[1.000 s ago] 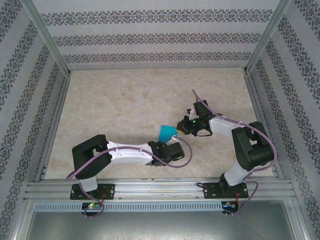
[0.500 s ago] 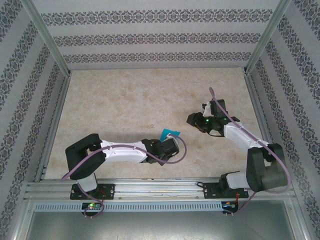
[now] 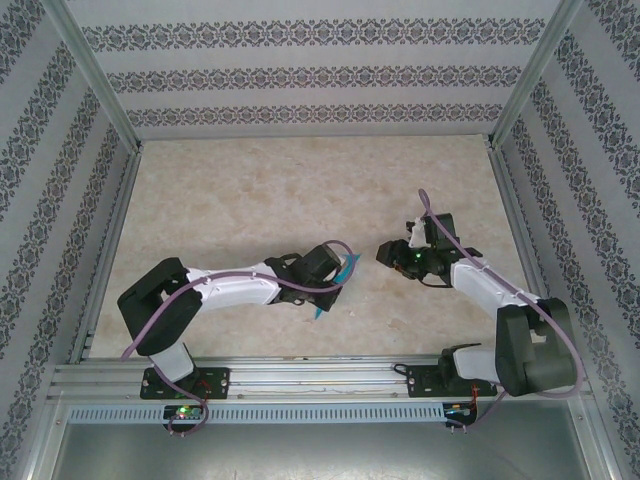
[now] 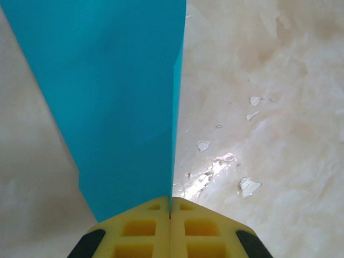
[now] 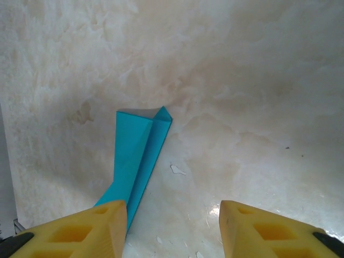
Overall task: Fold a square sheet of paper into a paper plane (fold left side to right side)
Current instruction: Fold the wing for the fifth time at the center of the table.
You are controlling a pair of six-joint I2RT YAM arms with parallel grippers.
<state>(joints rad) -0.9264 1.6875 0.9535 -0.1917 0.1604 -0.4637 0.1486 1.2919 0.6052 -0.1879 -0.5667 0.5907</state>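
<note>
**Left claw pinches the folded paper; right claw stands open beside it**

The left arm lies low over the near part of the tabletop (image 3: 250, 200). Its elbow is pushed out towards the left rail, and its forearm runs rightwards to a wrist near the middle. The left claw (image 4: 171, 215) is clenched on the paper (image 4: 118, 97), with the two yellow pads pressed flat together and the teal sheet caught between them. In the left wrist view, the paper runs from the pads to the top of the picture. One straight folded edge lines up with the seam between the pads, and the broad face spreads to the left of it.

The right arm rises from its base at the near right, bends at a dark elbow block by the right rail, and reaches back towards the centre. The right claw (image 3: 384, 250) points at the left claw, near it but apart from it. It is released, with its yellow fingers (image 5: 252, 228) spread and only bare tabletop between them.

In the right wrist view, the paper (image 5: 141, 156) is a narrow strip with a crease down its length and a small turned corner at the far end. Its near end passes behind one yellow finger. Whether the far tip touches the tabletop cannot be told.
</note>
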